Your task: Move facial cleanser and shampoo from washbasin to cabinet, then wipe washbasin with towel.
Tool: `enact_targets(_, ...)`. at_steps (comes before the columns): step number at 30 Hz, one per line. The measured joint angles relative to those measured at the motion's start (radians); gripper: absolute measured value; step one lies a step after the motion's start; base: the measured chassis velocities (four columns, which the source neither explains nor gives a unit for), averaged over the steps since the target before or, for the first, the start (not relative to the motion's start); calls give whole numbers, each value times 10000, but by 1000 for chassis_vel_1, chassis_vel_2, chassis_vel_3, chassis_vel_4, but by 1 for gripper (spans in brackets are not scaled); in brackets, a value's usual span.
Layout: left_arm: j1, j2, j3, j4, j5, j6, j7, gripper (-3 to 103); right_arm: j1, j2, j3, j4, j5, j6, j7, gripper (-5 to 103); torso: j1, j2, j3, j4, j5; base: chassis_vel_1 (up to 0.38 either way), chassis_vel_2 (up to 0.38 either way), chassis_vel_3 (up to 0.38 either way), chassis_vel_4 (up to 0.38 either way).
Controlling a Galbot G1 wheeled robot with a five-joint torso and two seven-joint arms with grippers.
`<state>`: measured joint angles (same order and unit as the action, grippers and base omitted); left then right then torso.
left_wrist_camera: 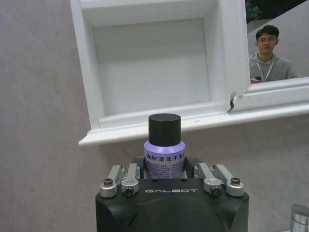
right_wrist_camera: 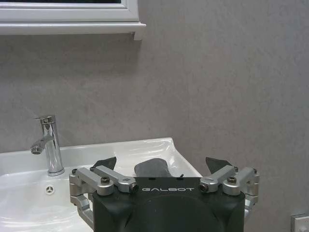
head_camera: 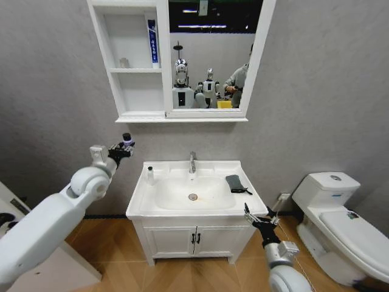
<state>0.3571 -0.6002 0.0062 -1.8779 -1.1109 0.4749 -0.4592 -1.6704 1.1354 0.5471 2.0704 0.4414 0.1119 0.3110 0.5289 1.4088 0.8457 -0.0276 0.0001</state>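
Left gripper [head_camera: 124, 148] clamped on a purple-labelled, black-capped bottle [left_wrist_camera: 164, 153], held upright and raised beside the washbasin [head_camera: 143, 198], just below the lowest compartment of the cabinet [head_camera: 140, 91]; upright carriage judged to suit standing the bottle on that shelf; blue-labelled tube [head_camera: 152, 41] already standing in the top compartment; small white bottle [head_camera: 149, 176] on the washbasin's left ledge, near the tap [head_camera: 192, 163]; towel [head_camera: 235, 183] folded on the right ledge; right gripper [head_camera: 261, 219] spread wide and empty, parked at the washbasin's front right corner, aimed toward the towel, apparently in waiting for the wipe.
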Motion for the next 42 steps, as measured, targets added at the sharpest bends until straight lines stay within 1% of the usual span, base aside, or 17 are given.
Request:
enact_targets(1, 0, 0, 0, 0, 0, 0, 0, 43, 0, 0, 0, 0, 0, 0, 0, 100, 0, 0, 0, 0, 0, 0, 0, 0, 0)
enact_targets(3, -1599, -32, 908, 716, -284, 361, 274, 43, 8, 16, -4, -5, 0, -1, -7, 100, 0, 0, 0, -1, -2, 0, 0, 0, 0)
enact_targets(4, -1599, -32, 908, 716, -284, 361, 274, 43, 8, 16, -4, -5, 0, -1, -7, 100, 0, 0, 0, -1, -2, 0, 0, 0, 0)
enact_targets(6, -2760, -133, 1577, 1420, -576, 746, 476, 43, 20, -23, -6, -5, 19, -2, -7, 100, -1, 0, 0, 0, 1, 0, 0, 0, 0)
enact_targets(7, -2760, -133, 1577, 1420, -576, 746, 476, 43, 20, -23, -6, -5, 19, -2, -7, 100, -1, 0, 0, 0, 1, 0, 0, 0, 0)
enact_targets(10, -4020, -335, 2369, 2171, -1576, 1319, 377, 43, 59, -65, 1, -21, 43, -2, -11, 100, 0, 0, 0, -2, -1, 0, 0, 0, 0)
enact_targets(11, -4020, -335, 2369, 2171, -1576, 1319, 377, 43, 59, -65, 1, -21, 43, -2, -11, 100, 0, 0, 0, -2, -1, 0, 0, 0, 0)
enact_targets(13, -4803, -529, 2851, 2802, -1934, 1681, 412, 43, 79, -83, 24, -20, 78, -2, -32, 100, 0, -1, 0, -3, 1, 0, 0, 0, 0)
enact_targets(17, -5142, -676, 3012, 3189, -2096, 1827, 430, 43, 75, -141, 67, -16, 122, -1, -55, 100, 0, -1, 0, 0, 0, 0, 0, 0, 0)
enact_targets(21, -5638, -1046, 3194, 3809, -2364, 1916, 401, 43, 92, -323, 153, -42, 215, 4, -64, 100, -1, 0, -1, 2, -2, 0, 0, 0, 0)
enact_targets(26, -6262, -1928, 3373, 5061, -1927, 1801, 699, 43, 194, -379, 138, -167, 273, 8, -98, 100, 0, 0, 0, -1, 0, 0, 0, 0, 0)
enact_targets(27, -6262, -1928, 3373, 5061, -1927, 1801, 699, 43, 194, -379, 138, -167, 273, 8, -98, 100, 0, 0, 0, -1, 0, 0, 0, 0, 0)
enact_targets(31, -6723, -2752, 3454, 6320, -1121, 1595, 1111, 43, 164, -357, 154, -290, 273, 88, -176, 100, 0, -1, -1, -3, 1, 0, 0, 0, 0)
enact_targets(32, -6723, -2752, 3454, 6320, -1121, 1595, 1111, 43, 164, -357, 154, -290, 273, 88, -176, 100, 0, -1, -1, -3, 1, 0, 0, 0, 0)
enact_targets(34, -6949, -3060, 3517, 6904, -805, 1507, 1352, 43, 129, -369, 219, -334, 289, 151, -231, 100, 0, -1, 0, -3, 1, 0, 0, 0, 0)
enact_targets(37, -7031, -3145, 3545, 7128, -650, 1452, 1480, 43, 117, -374, 248, -360, 300, 173, -244, 100, 0, -1, 0, -2, 0, 0, 0, 0, 0)
enact_targets(42, -7367, -3636, 3615, 8420, 198, 1066, 2222, 43, 47, -403, 310, -476, 310, 244, -277, 100, -1, -1, 0, 1, -1, 0, 0, 0, 0)
